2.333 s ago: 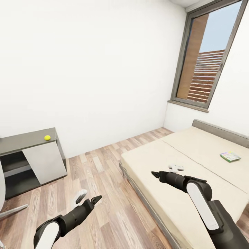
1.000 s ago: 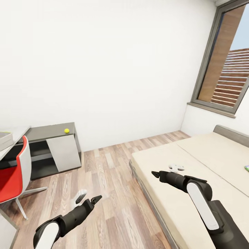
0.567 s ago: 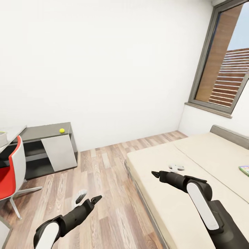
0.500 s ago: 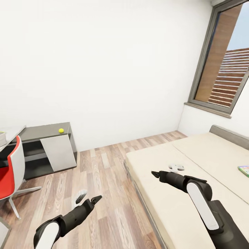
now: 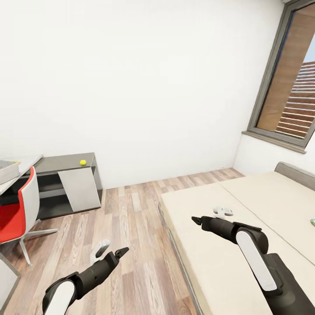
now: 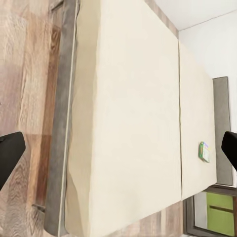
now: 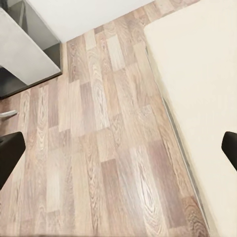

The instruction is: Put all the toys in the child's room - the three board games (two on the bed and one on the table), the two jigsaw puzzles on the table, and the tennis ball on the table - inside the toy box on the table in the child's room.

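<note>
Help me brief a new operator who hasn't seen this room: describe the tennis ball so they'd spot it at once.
Look along the white back wall to the low dark grey desk beside the red chair. The tennis ball sits on the desk's top near its right end. It is the one small, round, bright yellow thing on that dark surface.

Left gripper (image 5: 108, 251) fingers spread, right gripper (image 5: 211, 215) fingers spread, both arms outstretched

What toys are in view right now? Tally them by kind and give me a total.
Tennis ball: 1, on the lower dark desk
Board game: 1, flat on the bed
Total: 2
</note>
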Available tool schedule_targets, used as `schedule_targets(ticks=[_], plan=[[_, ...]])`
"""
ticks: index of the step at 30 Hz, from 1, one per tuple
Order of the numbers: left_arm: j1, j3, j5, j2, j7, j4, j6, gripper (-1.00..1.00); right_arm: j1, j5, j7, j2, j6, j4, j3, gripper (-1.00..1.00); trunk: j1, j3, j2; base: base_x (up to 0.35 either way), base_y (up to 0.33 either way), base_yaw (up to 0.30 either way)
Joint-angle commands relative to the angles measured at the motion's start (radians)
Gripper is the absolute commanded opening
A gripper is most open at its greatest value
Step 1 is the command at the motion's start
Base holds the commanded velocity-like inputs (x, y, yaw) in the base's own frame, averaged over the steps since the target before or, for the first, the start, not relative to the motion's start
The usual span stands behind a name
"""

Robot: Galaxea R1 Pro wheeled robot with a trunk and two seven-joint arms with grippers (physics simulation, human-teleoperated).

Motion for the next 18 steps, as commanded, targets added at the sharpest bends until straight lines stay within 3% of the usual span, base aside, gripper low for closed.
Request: schedule_targets(ticks=[1,18], plan=[[-0.001,0.002,0.011,-0.001,0.009,-0.001,0.006,1.00,-0.001,-0.011,-0.010,-0.001,0.002,-0.001,0.001,1.00,0.001,-0.002,-0.002,0.000,-0.114,0.239],[-0.001,0.002,0.011,-0.001,0.009,-0.001,0.006,1.00,-0.001,-0.011,-0.010,-0.002,0.002,-0.001,0.001,1.00,0.001,-0.002,-0.002,0.000,-0.034,0.267]])
